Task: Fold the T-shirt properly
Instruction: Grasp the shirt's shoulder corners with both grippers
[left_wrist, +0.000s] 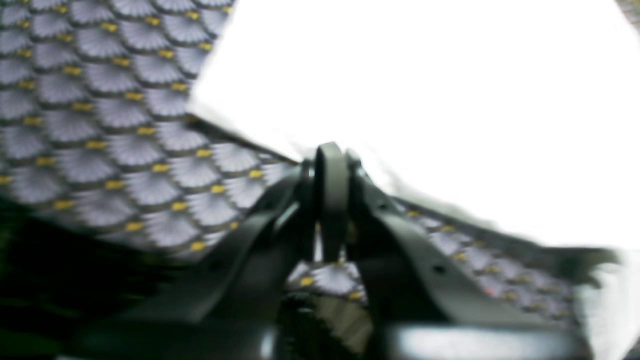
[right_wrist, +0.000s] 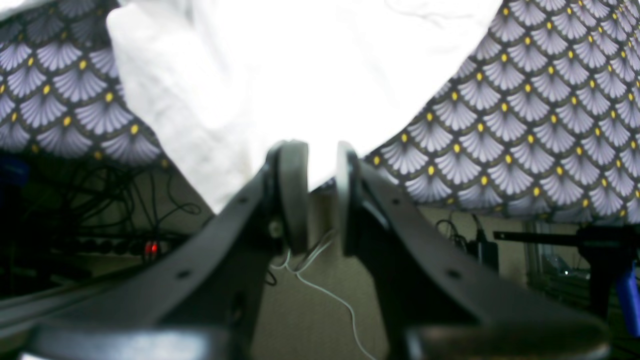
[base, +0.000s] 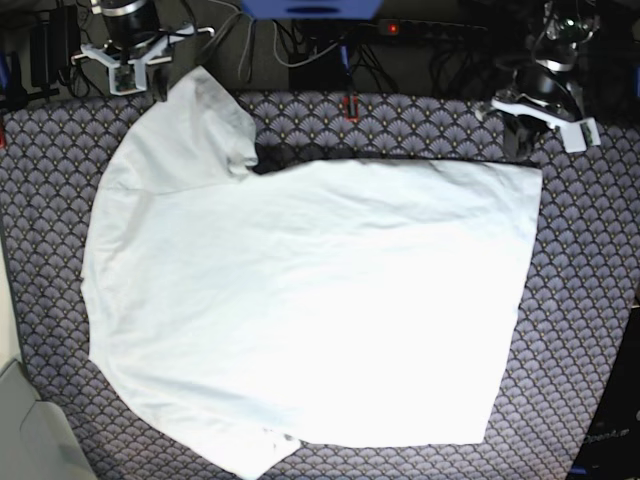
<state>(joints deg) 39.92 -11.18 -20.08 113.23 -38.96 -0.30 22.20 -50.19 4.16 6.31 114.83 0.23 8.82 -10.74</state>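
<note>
On the patterned tablecloth (base: 590, 300), the T-shirt (base: 310, 320) lay spread nearly flat, one sleeve at the near edge and the other reaching toward the far corner. No fold looked made yet, so the whole folding seemed left to do. At the far edge, the left gripper (left_wrist: 331, 165) sat pressed together at the hem corner, whether pinching cloth I cannot tell, while the right gripper (right_wrist: 320, 175) stood slightly apart, empty, just off the far sleeve.

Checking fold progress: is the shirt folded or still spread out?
Mostly spread. The shirt lies flat across the patterned cloth; only the far sleeve looks bunched.
</note>
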